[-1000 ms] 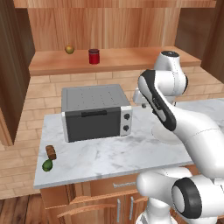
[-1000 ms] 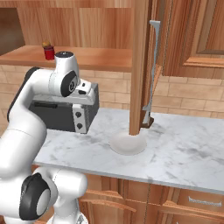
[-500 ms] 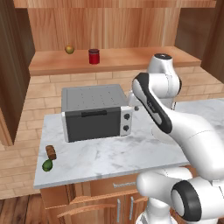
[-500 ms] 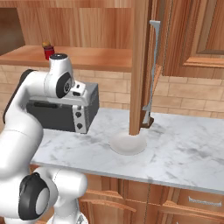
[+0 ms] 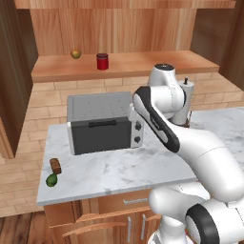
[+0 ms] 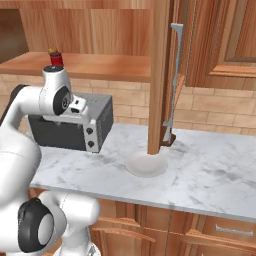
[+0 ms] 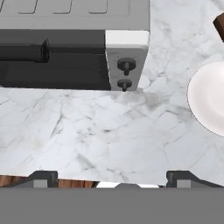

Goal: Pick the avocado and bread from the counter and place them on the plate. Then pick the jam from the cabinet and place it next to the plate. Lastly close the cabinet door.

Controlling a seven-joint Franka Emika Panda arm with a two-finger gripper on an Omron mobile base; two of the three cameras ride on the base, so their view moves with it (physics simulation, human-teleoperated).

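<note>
Nothing placed yet, as far as I can see. Avocado (image 5: 51, 179) and bread (image 5: 55, 166) sit together at the front-left corner of the table (image 5: 114, 169), just beside each other, well apart from the plate (image 6: 145, 164). The plate is bare, sitting over to the right of the toaster oven (image 5: 102, 122) by the foot of the open cabinet door (image 6: 161, 75). Jam (image 5: 102, 61) is on the cabinet (image 5: 119, 28) shelf, near a yellowish round fruit (image 5: 75, 53).

Pincer (image 7: 113, 179) is spread wide and holding nothing, looking down at bare marble in front of the oven, plate at the right edge of its view.

Left to do, by my read: all of it — avocado, bread, jam, then shut the door. The arm needs to swing left to reach the two items.
</note>
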